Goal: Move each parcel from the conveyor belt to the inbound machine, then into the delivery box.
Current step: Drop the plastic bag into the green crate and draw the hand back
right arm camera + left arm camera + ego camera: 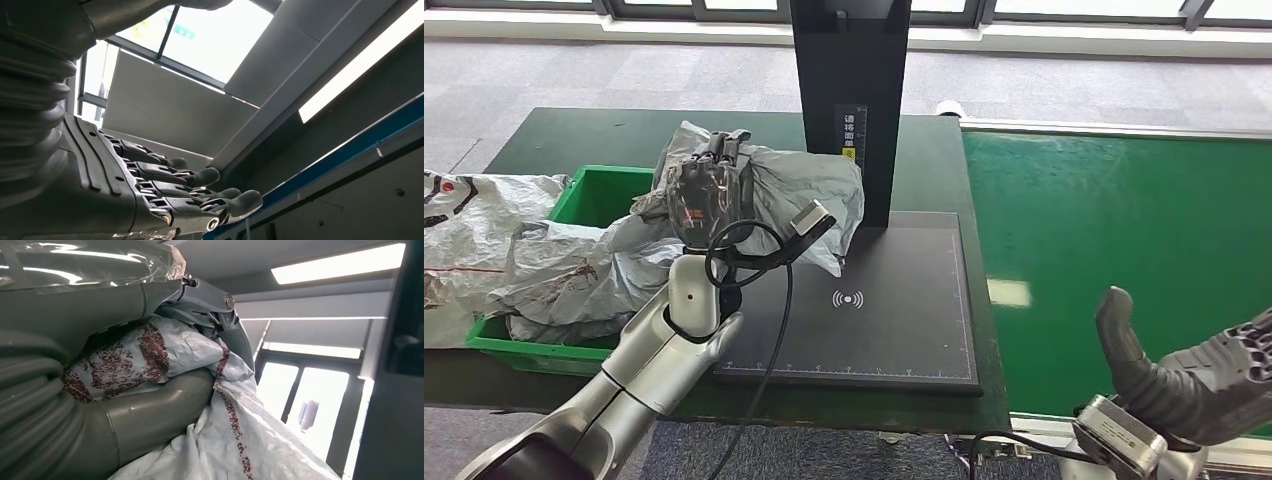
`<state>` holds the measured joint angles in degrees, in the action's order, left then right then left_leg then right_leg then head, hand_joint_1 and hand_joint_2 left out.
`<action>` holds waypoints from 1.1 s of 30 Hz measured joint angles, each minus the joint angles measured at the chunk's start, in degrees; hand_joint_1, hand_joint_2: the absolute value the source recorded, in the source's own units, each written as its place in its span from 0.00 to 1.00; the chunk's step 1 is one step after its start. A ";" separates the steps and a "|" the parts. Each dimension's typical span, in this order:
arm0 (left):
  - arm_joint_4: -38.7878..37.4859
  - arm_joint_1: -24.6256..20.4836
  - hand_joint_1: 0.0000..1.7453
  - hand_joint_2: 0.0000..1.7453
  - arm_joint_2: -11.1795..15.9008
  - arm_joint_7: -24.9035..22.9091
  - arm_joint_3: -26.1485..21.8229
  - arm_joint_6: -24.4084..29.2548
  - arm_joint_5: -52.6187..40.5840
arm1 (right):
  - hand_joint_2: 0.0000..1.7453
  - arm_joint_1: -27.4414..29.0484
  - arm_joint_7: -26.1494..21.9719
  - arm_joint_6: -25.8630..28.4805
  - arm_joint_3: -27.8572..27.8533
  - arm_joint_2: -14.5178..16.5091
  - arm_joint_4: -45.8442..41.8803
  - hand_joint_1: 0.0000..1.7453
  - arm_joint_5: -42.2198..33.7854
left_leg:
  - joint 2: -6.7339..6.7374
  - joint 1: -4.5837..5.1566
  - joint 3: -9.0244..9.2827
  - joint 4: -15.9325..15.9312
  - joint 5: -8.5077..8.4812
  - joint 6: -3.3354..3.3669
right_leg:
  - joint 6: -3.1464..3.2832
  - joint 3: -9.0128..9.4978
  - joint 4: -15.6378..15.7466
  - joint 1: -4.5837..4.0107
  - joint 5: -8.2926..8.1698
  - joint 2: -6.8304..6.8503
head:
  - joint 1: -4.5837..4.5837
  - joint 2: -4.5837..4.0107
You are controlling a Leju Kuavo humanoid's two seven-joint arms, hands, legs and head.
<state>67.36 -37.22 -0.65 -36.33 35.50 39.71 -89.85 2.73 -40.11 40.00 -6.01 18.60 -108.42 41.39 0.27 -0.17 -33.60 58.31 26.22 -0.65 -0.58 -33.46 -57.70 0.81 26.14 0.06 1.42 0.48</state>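
While the left hand (pixel 709 190) grips a grey parcel (pixel 809 195) above the scanner's (pixel 874 300) left edge, beside the green box (pixel 599 195), it should lift clear before releasing over the box; the right hand (pixel 1194 375) hangs open near the belt (pixel 1124 260).

On the black post (pixel 848 100) of the scanning machine you can see a narrow vertical label (pixel 849 135) with white Chinese characters running down it; the first four read 请将面单, and the rest, below the top of a yellow part, is cut off behind the grey parcel (pixel 809 195). The flat black plate (pixel 894 300) at the foot of the post carries a small white wireless sign (pixel 848 299), a dot with curved waves on both sides, and fine white ruler ticks along its front and right edges. Red marks on the grey bags are too broken for you to read
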 joint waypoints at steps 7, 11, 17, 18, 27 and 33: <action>0.32 -0.50 1.00 1.00 2.58 -0.99 -1.49 0.00 -0.02 | 1.00 0.27 -0.01 0.00 0.00 0.00 -0.02 0.00 0.12 | 0.01 0.00 -0.03 0.00 0.00 0.00 | 0.00 -0.01 0.00 0.00 0.00 -0.01 | -0.01 0.00; -2.79 -1.90 1.00 1.00 3.15 5.06 -8.92 0.00 -0.02 | 1.00 0.85 -0.01 -0.02 0.00 0.00 -0.02 0.00 0.19 | 0.04 -0.01 -0.02 0.00 -0.05 -0.03 | 0.02 -0.05 0.00 0.00 -0.02 -0.03 | 0.00 0.00; -11.50 -5.93 1.00 1.00 2.57 12.84 -23.45 0.00 -0.01 | 1.00 1.80 0.00 0.00 0.00 0.01 -0.48 0.00 -0.48 | 0.10 -0.03 -0.02 0.00 -0.09 -0.08 | 0.07 -0.10 -0.01 -0.03 -0.05 -0.08 | 0.00 0.00; -12.89 -6.41 1.00 1.00 2.37 13.13 -25.40 0.00 -0.01 | 1.00 1.98 0.00 0.00 0.00 0.02 -0.63 0.00 -0.54 | 0.10 -0.04 -0.03 0.00 -0.10 -0.08 | 0.07 -0.10 -0.01 -0.03 -0.05 -0.09 | 0.00 0.00; -20.97 -8.36 1.00 1.00 1.35 12.82 -32.94 0.00 -0.02 | 1.00 2.57 0.00 -0.01 0.00 0.03 -1.13 0.00 -0.52 | 0.05 -0.02 -0.08 0.01 -0.09 -0.08 | 0.06 -0.10 -0.01 -0.01 -0.05 -0.06 | -0.01 0.00; -26.17 -9.72 1.00 1.00 1.15 11.19 -34.70 0.00 -0.02 | 1.00 3.17 0.00 -0.01 0.00 0.04 -1.13 0.00 -0.63 | 0.06 -0.02 -0.08 0.01 -0.09 -0.08 | 0.06 -0.13 -0.01 -0.01 -0.06 -0.08 | 0.00 0.00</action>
<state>41.20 -46.95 0.50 -25.14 0.80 39.71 -89.88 5.90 -40.11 39.99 -6.01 18.64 -109.55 40.76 0.33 -0.18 -33.69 58.31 26.12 -0.73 -0.52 -33.59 -57.71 0.79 26.08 -0.02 1.42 0.48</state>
